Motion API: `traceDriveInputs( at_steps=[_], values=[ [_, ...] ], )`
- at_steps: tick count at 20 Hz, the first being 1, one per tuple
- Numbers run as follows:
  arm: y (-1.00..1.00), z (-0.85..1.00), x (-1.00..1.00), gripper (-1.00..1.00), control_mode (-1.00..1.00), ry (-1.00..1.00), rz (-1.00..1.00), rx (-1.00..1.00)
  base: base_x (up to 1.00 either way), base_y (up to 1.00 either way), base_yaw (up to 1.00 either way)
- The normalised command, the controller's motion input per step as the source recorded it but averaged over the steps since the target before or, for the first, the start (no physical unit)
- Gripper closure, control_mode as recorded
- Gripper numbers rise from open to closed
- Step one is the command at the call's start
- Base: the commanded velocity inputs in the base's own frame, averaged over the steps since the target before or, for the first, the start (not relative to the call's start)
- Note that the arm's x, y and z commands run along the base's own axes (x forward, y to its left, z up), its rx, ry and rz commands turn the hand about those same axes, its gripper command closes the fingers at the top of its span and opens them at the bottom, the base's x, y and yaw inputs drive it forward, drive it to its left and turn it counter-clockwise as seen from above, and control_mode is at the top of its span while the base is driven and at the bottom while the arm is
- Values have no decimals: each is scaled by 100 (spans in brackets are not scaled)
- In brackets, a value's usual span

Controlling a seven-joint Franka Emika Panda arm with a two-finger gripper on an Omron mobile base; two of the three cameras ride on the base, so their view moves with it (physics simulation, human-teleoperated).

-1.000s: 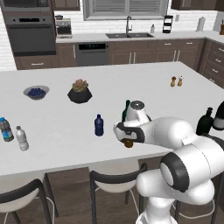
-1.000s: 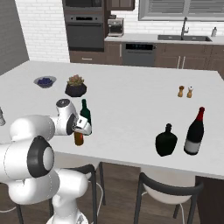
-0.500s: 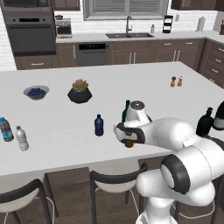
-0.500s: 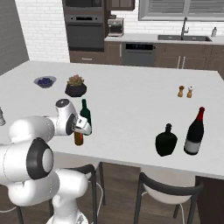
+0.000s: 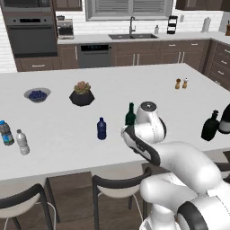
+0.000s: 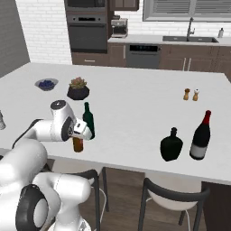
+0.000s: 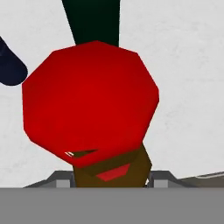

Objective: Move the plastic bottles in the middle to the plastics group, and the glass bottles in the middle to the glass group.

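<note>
Faceted red cap (image 7: 89,103) on amber bottle (image 6: 78,144), smooth white counter (image 6: 135,103)

I am standing at a wide white island counter (image 5: 67,148). Behind it, dark brown cabinets (image 5: 148,56) are running along a white brick wall (image 6: 43,31), with a black oven (image 5: 31,38), a dishwasher (image 5: 94,54) and a sink with faucet (image 5: 132,33) under a window with blinds (image 5: 128,8). Dark stools (image 6: 173,198) are waiting on a wooden floor (image 6: 122,198).
</note>
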Motion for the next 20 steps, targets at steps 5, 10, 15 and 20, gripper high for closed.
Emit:
traceDriveInputs(
  at_steps=[5, 10, 15, 20],
  values=[
    [-58, 54, -25, 100, -100, 0, 0, 0, 0, 0, 0],
    [-68, 38, -6, 100, -100, 0, 0, 0, 0, 0, 0],
    [-72, 30, 0, 100, -100, 0, 0, 0, 0, 0, 0],
    [-72, 28, 13, 100, -100, 0, 0, 0, 0, 0, 0]
  ],
)
